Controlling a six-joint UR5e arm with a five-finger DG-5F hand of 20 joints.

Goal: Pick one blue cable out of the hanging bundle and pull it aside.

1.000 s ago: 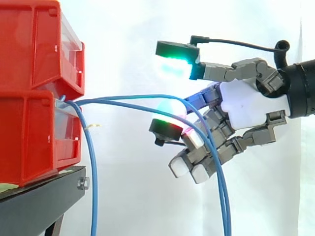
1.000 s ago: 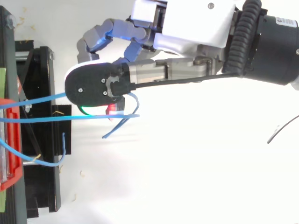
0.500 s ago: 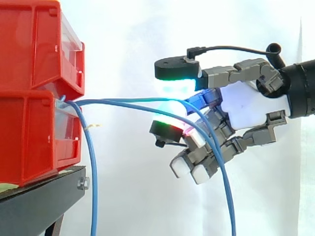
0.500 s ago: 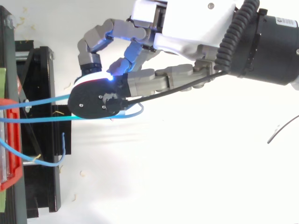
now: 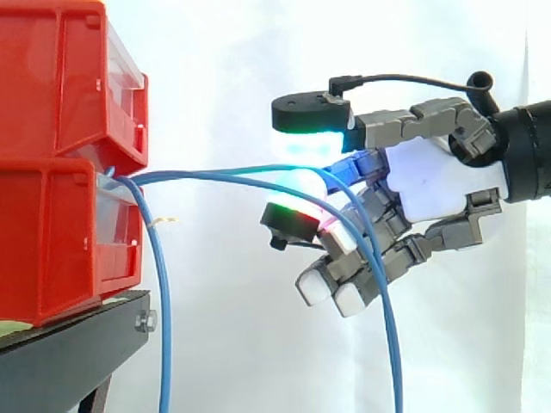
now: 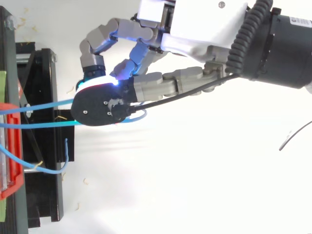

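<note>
Two blue cables [image 5: 215,175] run from the lip of the lower red bin [image 5: 52,245] toward the hand [image 5: 435,185]. They pass between its topmost pad [image 5: 308,142] and the glowing pad beneath it [image 5: 293,202]. From there they bend down across the curled lower fingers and drop away below the hand. Those two pads are closed on the pair, so the hand pinches both cables, with its other fingers curled under the palm.

A third blue cable [image 5: 162,301] hangs straight down beyond the fingertips, just beside the lower bin's front and well apart from the hand. From above, it loops out over the black stand [image 6: 46,195], off to one side of the hand. The upper red bin [image 5: 60,77] sits stacked on the lower one, ahead of the fingertips across an open gap. The stand's edge lies ahead of and below the hand. Plain white curtain [image 5: 232,60] is behind the hand, and open white ground spreads beside it in the top view.
</note>
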